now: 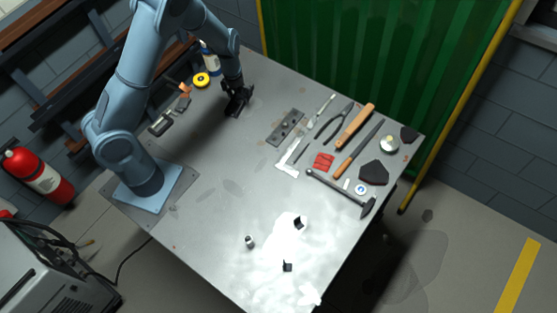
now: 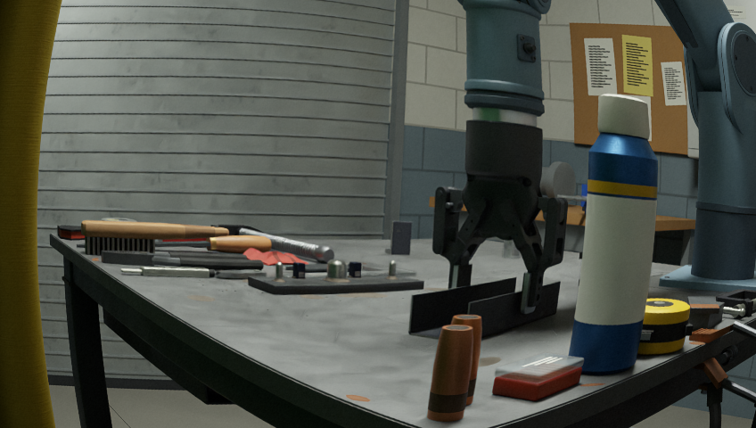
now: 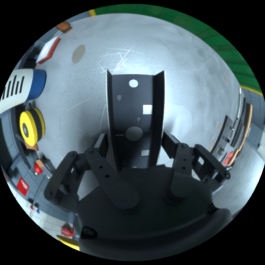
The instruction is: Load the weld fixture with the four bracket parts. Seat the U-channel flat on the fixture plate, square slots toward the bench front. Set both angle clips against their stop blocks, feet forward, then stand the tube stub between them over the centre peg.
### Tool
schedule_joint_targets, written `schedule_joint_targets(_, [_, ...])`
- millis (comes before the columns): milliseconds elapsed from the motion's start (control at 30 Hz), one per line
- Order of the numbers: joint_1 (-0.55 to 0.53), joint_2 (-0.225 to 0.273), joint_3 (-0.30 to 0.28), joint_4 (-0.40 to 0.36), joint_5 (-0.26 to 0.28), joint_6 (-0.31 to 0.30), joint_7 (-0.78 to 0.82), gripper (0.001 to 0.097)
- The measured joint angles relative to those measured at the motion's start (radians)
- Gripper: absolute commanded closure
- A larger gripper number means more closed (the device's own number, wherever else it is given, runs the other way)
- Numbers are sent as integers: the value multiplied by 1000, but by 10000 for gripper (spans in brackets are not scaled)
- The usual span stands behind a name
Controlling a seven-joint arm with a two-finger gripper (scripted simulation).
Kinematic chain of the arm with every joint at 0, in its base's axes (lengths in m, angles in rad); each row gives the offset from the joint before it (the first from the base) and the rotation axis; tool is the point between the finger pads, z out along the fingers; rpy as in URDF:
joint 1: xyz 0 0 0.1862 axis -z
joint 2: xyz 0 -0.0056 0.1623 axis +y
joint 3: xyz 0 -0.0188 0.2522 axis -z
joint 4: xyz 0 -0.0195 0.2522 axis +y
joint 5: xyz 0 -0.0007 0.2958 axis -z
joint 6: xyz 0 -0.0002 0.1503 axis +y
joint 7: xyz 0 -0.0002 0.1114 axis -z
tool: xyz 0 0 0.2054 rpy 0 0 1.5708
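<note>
The dark U-channel (image 3: 134,118) (image 2: 485,305) (image 1: 234,108) lies open side up on the bench near the robot's end, with round holes and square slots in its floor. My gripper (image 2: 496,284) (image 3: 134,145) (image 1: 237,100) is open and holds nothing, lowered over the channel with one finger outside each wall. The fixture plate (image 1: 285,126) (image 2: 335,284), with its pegs and stop blocks, lies farther along toward the tools. Two small angle clips (image 1: 298,222) (image 1: 287,266) and the tube stub (image 1: 249,242) stand far off, near the opposite end of the bench.
A green welding curtain (image 1: 375,51) hangs behind the bench. A blue and white spray can (image 2: 618,233), yellow tape roll (image 2: 663,324), two copper nozzles (image 2: 456,360) and a red block (image 2: 536,376) crowd the channel's end. Hammers, pliers and files (image 1: 351,140) lie past the fixture.
</note>
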Motion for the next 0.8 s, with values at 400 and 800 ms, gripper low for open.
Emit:
schedule_joint_targets(400, [-1,2,2,0,2,-2,-1,196])
schedule_joint_targets(800, [-1,1,1,0,1,-2,-1,436])
